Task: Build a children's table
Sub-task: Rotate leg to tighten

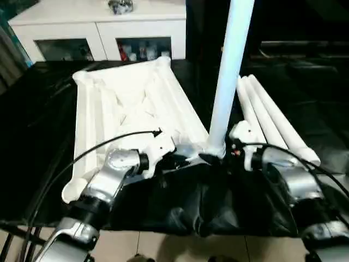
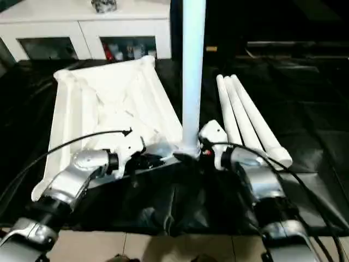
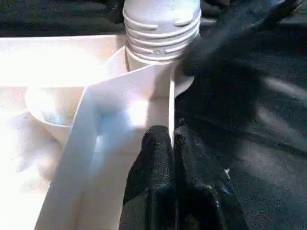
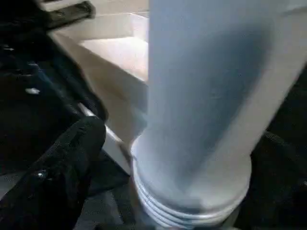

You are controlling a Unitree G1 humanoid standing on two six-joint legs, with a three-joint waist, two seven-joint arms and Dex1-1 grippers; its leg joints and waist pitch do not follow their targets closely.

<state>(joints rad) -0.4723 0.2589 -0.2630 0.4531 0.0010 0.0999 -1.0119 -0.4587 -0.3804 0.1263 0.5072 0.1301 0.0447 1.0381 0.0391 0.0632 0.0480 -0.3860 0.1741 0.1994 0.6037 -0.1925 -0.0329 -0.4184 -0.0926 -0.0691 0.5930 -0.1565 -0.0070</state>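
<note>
The tabletop (image 1: 131,109) lies ribbed side up on the black worktop (image 1: 49,164). One leg (image 1: 226,82) stands in its near corner socket; three spare legs (image 1: 272,123) lie beside. The left pincer (image 3: 172,143) pinches the tabletop's rim; the right pincer (image 4: 144,143) is spread wide around the upright leg. Likely next: close the right pincer on the upright leg. No writing legible.

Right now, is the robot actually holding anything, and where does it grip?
The left gripper pinches the tabletop by its near edge wall, beside the standing leg. The right gripper is open, holding nothing.
</note>
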